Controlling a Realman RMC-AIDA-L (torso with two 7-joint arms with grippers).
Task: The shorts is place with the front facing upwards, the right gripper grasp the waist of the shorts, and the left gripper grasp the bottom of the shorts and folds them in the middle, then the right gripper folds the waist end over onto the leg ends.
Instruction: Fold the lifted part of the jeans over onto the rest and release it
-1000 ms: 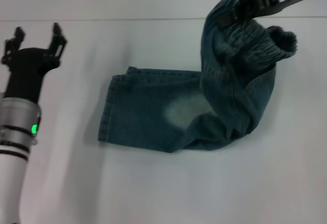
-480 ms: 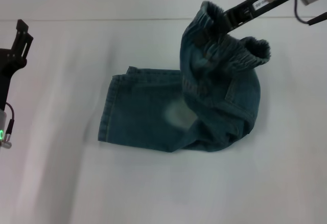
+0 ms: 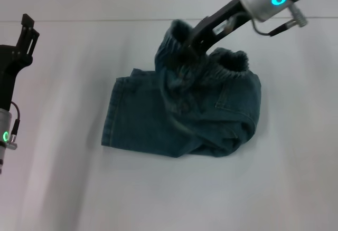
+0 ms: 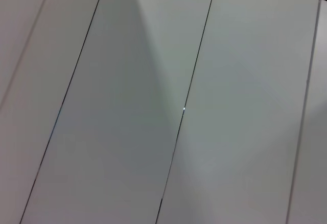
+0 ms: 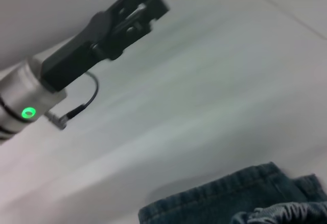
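Table [image 3: 169, 199]: white, bare around the cloth. The left wrist view shows only pale panels [image 4: 127, 132] parted by thin dark seams, with no cloth or gripper in it.

Shorts [image 3: 148, 120]: blue denim, already folded lengthwise, lying below and left of the right gripper. The lower layer is flat on the table. The upper part is lifted and bunched into a hump under the gripper. The head view alone shows the whole garment; the right wrist view catches only a hemmed denim edge [image 5: 219, 196] and a bit of puckered band at its border.

Leg ends [image 3: 112, 116]: flat on the table, at the side of the shorts farthest from the right gripper and nearest the left gripper, but well apart from it.

Waist [image 3: 232, 65]: ruffled band raised off the table, one part in the right gripper, the rest sagging just beside it.

Right gripper [image 3: 186, 49]: starting to open at the waist, fingertips sunk in the folds. Its arm reaches in from the upper right, slanting down, with a cyan light on the silver wrist.

Left gripper [image 3: 27, 26]: held off at the table's left, touching nothing, forearm roughly level, green light lit. The right wrist view shows it side-on [image 5: 145, 6]; whether its fingers are parted cannot be told.
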